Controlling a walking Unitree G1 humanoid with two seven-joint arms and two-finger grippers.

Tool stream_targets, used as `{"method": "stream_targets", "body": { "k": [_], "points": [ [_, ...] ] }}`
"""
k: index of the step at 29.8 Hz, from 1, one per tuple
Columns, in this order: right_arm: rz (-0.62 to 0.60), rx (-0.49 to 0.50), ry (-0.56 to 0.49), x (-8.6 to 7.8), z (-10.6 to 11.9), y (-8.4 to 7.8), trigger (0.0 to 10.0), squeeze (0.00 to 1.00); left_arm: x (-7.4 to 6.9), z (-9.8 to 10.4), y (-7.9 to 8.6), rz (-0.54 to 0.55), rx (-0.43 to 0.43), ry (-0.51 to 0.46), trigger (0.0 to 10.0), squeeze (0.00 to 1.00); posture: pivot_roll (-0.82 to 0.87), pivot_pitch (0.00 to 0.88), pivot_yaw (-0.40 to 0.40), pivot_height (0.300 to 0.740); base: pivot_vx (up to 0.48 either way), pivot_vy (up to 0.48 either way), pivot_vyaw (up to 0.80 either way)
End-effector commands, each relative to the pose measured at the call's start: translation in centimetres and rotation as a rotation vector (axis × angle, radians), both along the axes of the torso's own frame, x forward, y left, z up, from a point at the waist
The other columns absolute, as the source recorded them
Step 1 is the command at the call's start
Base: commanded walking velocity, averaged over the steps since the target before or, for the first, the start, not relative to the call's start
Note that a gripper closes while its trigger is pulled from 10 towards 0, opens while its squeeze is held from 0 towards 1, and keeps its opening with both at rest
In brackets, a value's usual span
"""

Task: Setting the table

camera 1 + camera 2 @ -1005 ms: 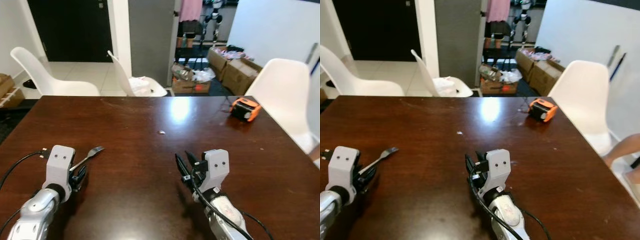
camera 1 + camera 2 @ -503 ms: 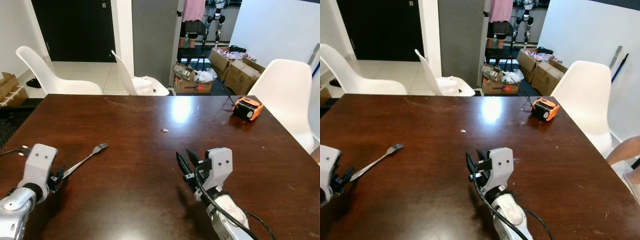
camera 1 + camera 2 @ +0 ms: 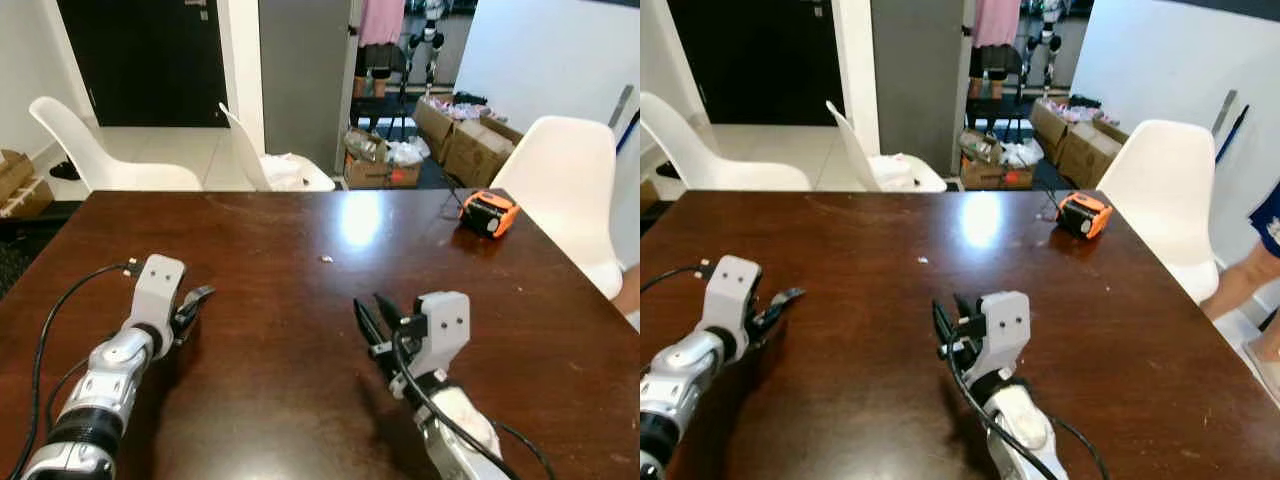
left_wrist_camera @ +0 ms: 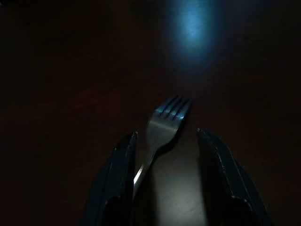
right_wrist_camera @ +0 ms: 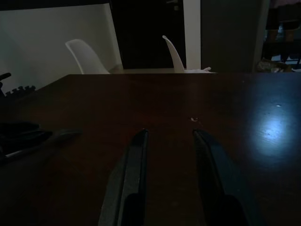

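A silver fork (image 4: pixel 164 122) lies flat on the dark brown table (image 3: pixel 300 230) at the front left. Its tines point away from me. My left gripper (image 3: pixel 190 308) is low over the table and open, one black finger on either side of the fork's neck. The handle runs close along one finger (image 4: pixel 123 160) and the other finger stands clear of it. The fork's tip (image 3: pixel 204 292) peeks out past the fingers. Right of centre, my right gripper (image 3: pixel 372 322) hovers just above the table, open with nothing between its fingers (image 5: pixel 134 160).
An orange tape measure (image 3: pixel 488 213) sits at the table's far right. White chairs stand at the far left (image 3: pixel 110 150), behind the far edge (image 3: pixel 285 170) and on the right (image 3: pixel 565 180). A person's leg (image 3: pixel 1255 265) shows at the right edge. Cardboard boxes (image 3: pixel 470 140) lie beyond.
My left gripper, pulled back near the fork's handle end half a second ago, has moved forward along the fork and now straddles its neck. The right gripper has stayed put.
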State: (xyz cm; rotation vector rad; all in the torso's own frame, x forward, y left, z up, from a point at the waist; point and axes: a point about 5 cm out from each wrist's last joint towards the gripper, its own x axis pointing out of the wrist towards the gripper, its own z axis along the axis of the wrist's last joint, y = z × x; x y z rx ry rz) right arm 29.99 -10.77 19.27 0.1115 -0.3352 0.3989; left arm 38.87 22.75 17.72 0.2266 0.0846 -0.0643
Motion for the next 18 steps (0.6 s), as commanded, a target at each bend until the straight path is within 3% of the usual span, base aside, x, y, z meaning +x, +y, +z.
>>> {"method": "stream_targets", "body": {
  "k": [1,12,18],
  "points": [
    [-0.005,-0.003,0.016,-0.4,-0.3,-0.1,10.0,0.0,0.0,-0.8,0.2,0.031,-0.002,0.029,10.0,0.0,-0.01,0.168,0.111,0.74,0.0,0.0,0.0],
    [-0.028,0.01,0.028,-1.5,-0.3,-0.3,10.0,0.0,0.5,0.6,2.0,0.08,0.058,0.013,10.0,0.0,-0.02,0.219,0.133,0.74,0.0,0.0,0.0],
    [-0.029,0.017,0.045,-1.9,-0.4,-0.2,10.0,0.0,0.4,0.3,2.4,0.086,0.095,0.038,10.0,0.0,-0.02,0.246,0.136,0.74,0.0,0.0,0.0]
  ]
}}
